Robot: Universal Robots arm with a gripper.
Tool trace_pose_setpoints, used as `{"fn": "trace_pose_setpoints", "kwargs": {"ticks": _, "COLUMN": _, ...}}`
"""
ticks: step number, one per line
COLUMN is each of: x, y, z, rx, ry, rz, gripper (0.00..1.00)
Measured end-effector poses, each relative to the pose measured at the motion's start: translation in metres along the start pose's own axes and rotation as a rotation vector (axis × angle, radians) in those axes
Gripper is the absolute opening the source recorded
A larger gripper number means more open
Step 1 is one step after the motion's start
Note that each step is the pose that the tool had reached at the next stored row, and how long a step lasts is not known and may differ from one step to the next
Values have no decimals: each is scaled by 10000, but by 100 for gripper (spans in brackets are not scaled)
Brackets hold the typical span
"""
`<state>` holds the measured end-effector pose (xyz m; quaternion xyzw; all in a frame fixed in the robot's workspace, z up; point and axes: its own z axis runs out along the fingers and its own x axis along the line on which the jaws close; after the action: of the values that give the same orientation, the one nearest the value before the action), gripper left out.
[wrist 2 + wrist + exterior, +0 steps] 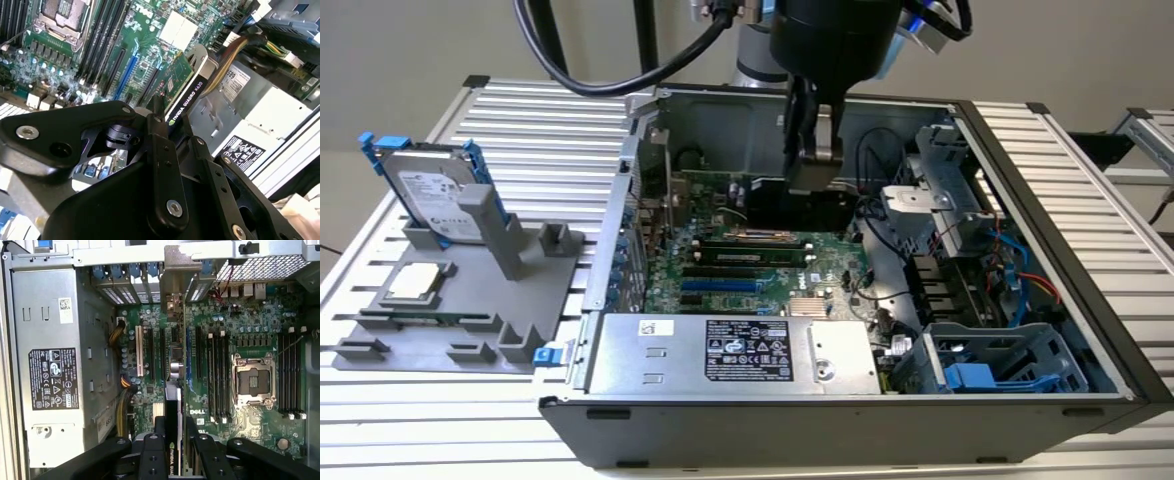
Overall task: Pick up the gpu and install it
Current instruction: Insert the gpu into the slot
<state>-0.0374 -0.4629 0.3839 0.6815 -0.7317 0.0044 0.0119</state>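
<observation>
The gpu (795, 204) hangs on edge inside the open computer case (1047, 205), just above the green motherboard (761, 265). My gripper (811, 150) comes down from above and is shut on its top edge. In the first wrist view the gpu (173, 405) is edge on, its silver end bracket (175, 275) toward the case's rear wall, and my gripper (175, 452) clamps it from both sides. It hovers over the expansion slots (150, 352). In the second wrist view the gpu (178, 82) shows its green board face and black labelled edge between my black fingers (159, 137).
A silver power supply (734, 350) fills the case's near side, with cables (122, 405) beside the slots. The open CPU socket (252, 382) and memory slots (217, 375) lie past the card. On the exterior view's left, a grey fixture (454, 325) holds a hard drive (434, 190) and a CPU chip (414, 283).
</observation>
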Motion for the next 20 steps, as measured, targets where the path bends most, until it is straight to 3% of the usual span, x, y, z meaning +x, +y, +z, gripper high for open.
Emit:
{"fn": "trace_pose_setpoints", "kwargs": {"ticks": 4, "x": -5, "y": -4, "z": 18, "rx": 5, "ry": 65, "rz": -1, "gripper": 0}}
{"fn": "trace_pose_setpoints", "kwargs": {"ticks": 9, "x": -7, "y": -4, "z": 23, "rx": 5, "ry": 75, "rz": 0, "gripper": 0}}
{"fn": "trace_pose_setpoints", "kwargs": {"ticks": 20, "x": -65, "y": -19, "z": 150, "rx": 10, "ry": 160, "rz": 1, "gripper": 0}}
